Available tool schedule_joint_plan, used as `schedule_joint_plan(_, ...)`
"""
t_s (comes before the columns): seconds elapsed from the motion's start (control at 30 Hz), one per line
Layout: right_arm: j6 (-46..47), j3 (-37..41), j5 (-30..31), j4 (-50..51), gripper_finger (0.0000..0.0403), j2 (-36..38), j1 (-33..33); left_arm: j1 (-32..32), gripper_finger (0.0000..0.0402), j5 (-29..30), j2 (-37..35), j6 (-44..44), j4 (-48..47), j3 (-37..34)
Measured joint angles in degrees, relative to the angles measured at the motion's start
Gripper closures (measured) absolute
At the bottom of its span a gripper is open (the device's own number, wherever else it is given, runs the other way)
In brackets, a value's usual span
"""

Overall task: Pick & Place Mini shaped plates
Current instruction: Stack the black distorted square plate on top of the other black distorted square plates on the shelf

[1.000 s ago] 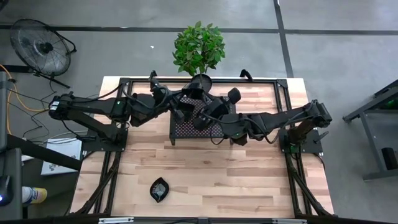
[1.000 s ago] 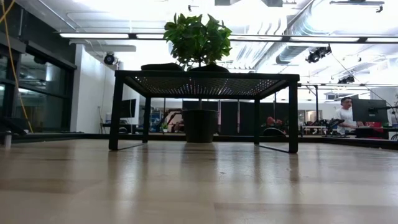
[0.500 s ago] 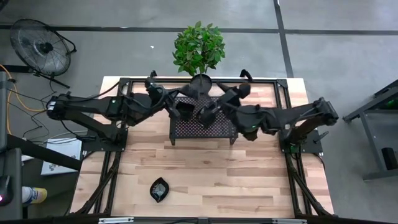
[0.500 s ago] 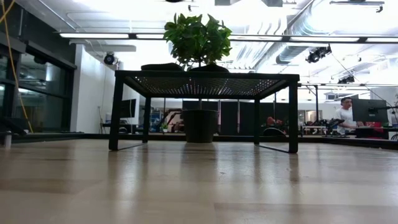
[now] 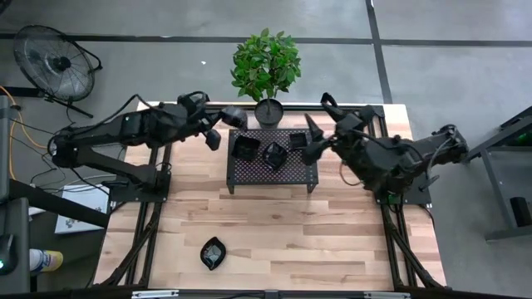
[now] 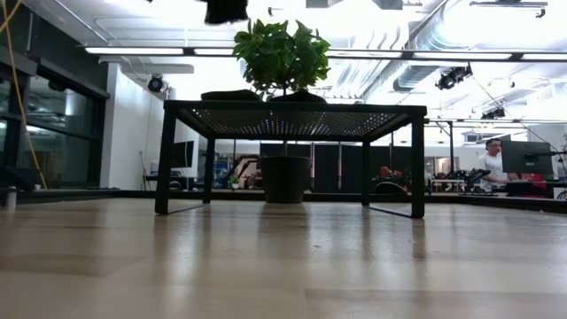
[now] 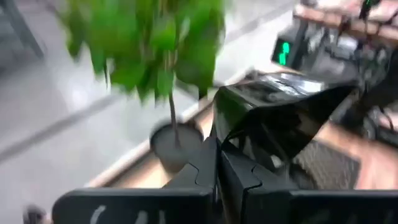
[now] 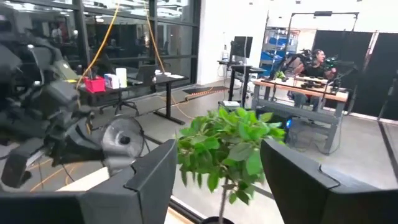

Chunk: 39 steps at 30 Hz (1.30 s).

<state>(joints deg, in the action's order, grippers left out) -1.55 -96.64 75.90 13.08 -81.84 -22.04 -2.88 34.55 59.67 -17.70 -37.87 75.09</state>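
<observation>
Plates first: three mini shaped plates sit on top of the black perforated rack at the back middle of the table, a squarish one on its left side, a wavy one in the middle and a smaller square one toward the right, all close but apart. One more leaf-like plate lies alone on the wood near the front edge, well apart from the rack. Left gripper is up off the rack's back-left corner, right by the potted plant, jaws clamped on a glossy black dish that you can see pinched in the wrist view. Right gripper hangs just off the rack's right end with its fingers spread wide and nothing between them
</observation>
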Motion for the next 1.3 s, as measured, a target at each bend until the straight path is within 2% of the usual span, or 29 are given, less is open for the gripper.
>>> schedule_joint_plan(0.3,-0.1,0.0,6.4,2.2,0.0174,1.9,-4.5,-9.0,0.0401,-21.5,1.2,-8.2,-12.3,0.0)
schedule_joint_plan(0.43,-1.3,0.0,7.3,3.7,0.0175,1.9,-5.5,-12.1,0.0401,-30.3,2.9,-8.7,-13.5,0.0)
schedule_joint_plan(0.77,5.4,0.0,7.0,9.5,0.0175,3.6,-6.9,-20.3,0.0401,-48.6,10.4,-10.0,-14.4,-0.1)
schedule_joint_plan(1.0,10.9,0.0,5.9,17.2,0.0175,6.0,-8.5,-24.5,0.0401,-54.4,14.0,-11.3,-17.2,-0.1)
schedule_joint_plan(1.3,30.8,-0.1,-4.4,38.5,0.0175,7.0,-8.0,-28.9,0.0401,-59.4,15.3,-16.4,-17.7,-0.1)
